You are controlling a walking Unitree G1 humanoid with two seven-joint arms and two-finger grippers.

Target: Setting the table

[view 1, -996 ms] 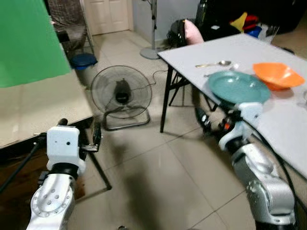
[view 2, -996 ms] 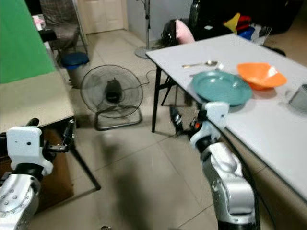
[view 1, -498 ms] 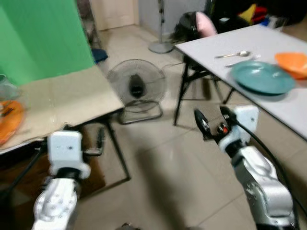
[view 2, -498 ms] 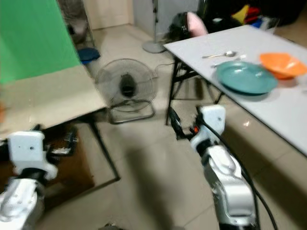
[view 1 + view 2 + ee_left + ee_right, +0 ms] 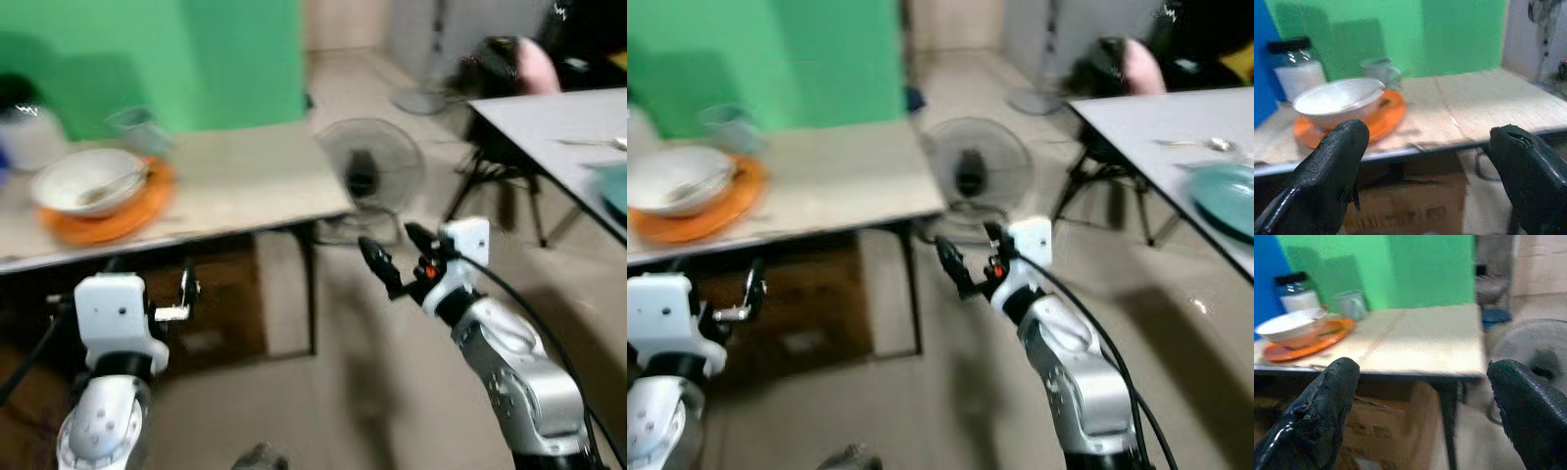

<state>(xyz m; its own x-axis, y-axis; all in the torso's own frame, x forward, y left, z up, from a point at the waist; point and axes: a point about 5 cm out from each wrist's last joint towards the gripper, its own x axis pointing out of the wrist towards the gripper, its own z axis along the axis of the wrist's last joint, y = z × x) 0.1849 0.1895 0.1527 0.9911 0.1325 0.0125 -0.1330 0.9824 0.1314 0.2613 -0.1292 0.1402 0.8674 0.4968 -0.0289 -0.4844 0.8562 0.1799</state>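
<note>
At ten o'clock you have a white bowl (image 5: 86, 183) on a round orange plate (image 5: 125, 211), possibly with a spoon inside. Your left gripper (image 5: 1425, 161) and right gripper (image 5: 1425, 396) both hang spread and empty.

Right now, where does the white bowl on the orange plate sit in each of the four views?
Left eye: white bowl upper left, on orange plate.
Right eye: far left.
Left wrist: left of centre.
Right wrist: left edge.
Shared landmark: the green backdrop behind it.
</note>
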